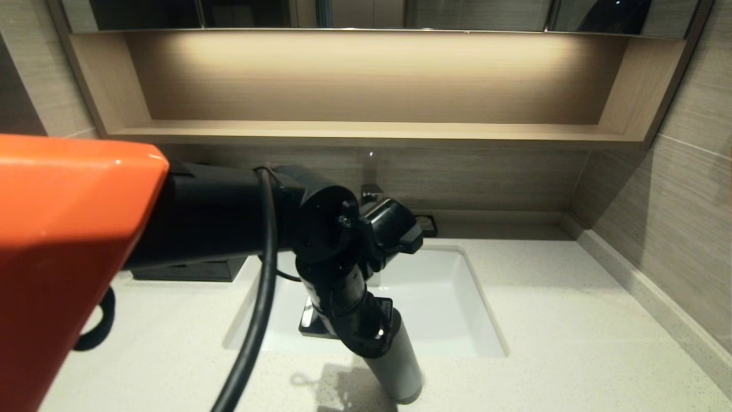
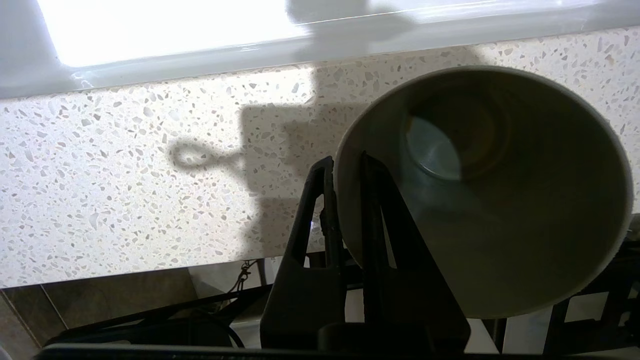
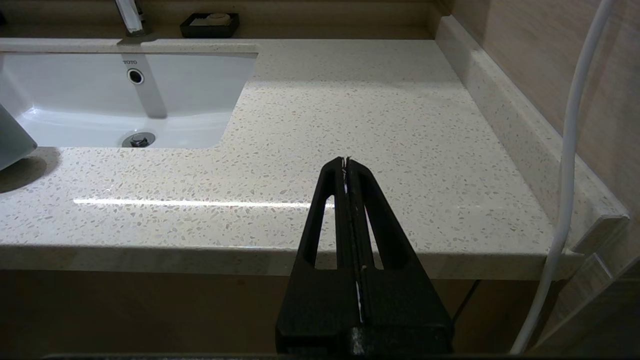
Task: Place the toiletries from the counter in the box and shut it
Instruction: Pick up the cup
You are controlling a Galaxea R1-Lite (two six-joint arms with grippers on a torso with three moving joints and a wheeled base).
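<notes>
The left gripper (image 2: 344,200) is pinched shut on the rim of the grey cup (image 2: 480,190), one finger inside, one outside, on the counter (image 2: 125,190) by the basin (image 1: 446,297). No toiletries show but the soap by the tap; the box (image 1: 183,269) sits far left. The cup looks rigid, light and smooth, so the rim suits. The right gripper (image 3: 346,167) hangs closed, empty, off the counter edge

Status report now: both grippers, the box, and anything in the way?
Left gripper shut on cup rim. Right gripper shut, parked off counter edge. Box mostly hidden behind arm. No toiletries visible but the soap by the tap.
</notes>
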